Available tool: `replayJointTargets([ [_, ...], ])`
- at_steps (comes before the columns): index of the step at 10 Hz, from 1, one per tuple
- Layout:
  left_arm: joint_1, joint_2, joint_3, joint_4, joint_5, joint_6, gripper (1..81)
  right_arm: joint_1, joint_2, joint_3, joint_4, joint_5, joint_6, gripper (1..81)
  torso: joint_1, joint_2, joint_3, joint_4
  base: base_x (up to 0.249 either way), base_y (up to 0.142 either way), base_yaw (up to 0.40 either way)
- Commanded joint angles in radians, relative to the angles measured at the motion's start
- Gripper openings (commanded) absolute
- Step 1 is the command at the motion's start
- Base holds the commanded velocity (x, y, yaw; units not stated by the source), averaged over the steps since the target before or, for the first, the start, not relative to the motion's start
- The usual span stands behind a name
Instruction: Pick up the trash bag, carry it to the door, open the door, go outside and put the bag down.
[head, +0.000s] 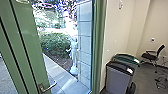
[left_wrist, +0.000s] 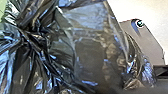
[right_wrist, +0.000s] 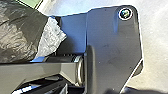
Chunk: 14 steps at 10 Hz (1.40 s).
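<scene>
Close to the robot's body, the bag (left_wrist: 92, 50) hangs or rests in dark, shiny folds, up against or just beside the base plate (right_wrist: 112, 45); which of these, I cannot tell. Nor can I tell whether the left tool or the right tool is clenched, released or grasping the bag. Farther out, the door (head: 28, 32) stands open to the left, its handle (head: 42, 88) low at the inner edge. To the right, two bins (head: 118, 78) sit by the wall (head: 116, 32), just inside the frame (head: 98, 50). Outside lies the path (head: 60, 72), with a pale statue (head: 73, 53) beyond the opening and a hedge (head: 53, 43) behind.

The likeliest trouble is a snag: the bag looks loose and bulky, so the handle or the frame could catch it and tear the thin plastic. Cutting too far right could bring the robot against the frame or the bins. If the door swings back, it could pinch the bag, and the bag could bump the statue outside.

The left wrist view gives the gathered creases, where the plastic bunches tightly. The right wrist view gives a smoother, bulging side and a pale crumpled piece (right_wrist: 51, 37) beside it, near the plate. The head view adds the way out, and a chair (head: 151, 55) deeper in the room.
</scene>
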Motion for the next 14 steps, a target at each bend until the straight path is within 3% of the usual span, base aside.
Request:
replayJointTargets([
  [1, -0.056, -0.002, 0.002, 0.01, 0.044, 0.01, 1.0, 0.044, 0.0, 0.002, -0.003, -0.05, 0.002, 81.1, 0.0, 0.0, 0.0, 0.0, 0.128, 0.0, 0.0],
  [4, -0.056, -0.002, 0.001, 0.008, 0.044, 0.01, 1.0, 0.043, 0.0, 0.002, -0.003, -0.049, 0.002, 81.1, 0.0, 0.0, 0.0, 0.0, 0.106, 0.0, 0.0],
  [14, -0.056, -0.006, 0.0, 0.01, 0.046, 0.01, 1.0, 0.044, 0.002, 0.002, -0.003, -0.049, 0.002, 81.1, 0.0, 0.0, 0.0, 0.0, 0.0, 0.0, 0.0],
])
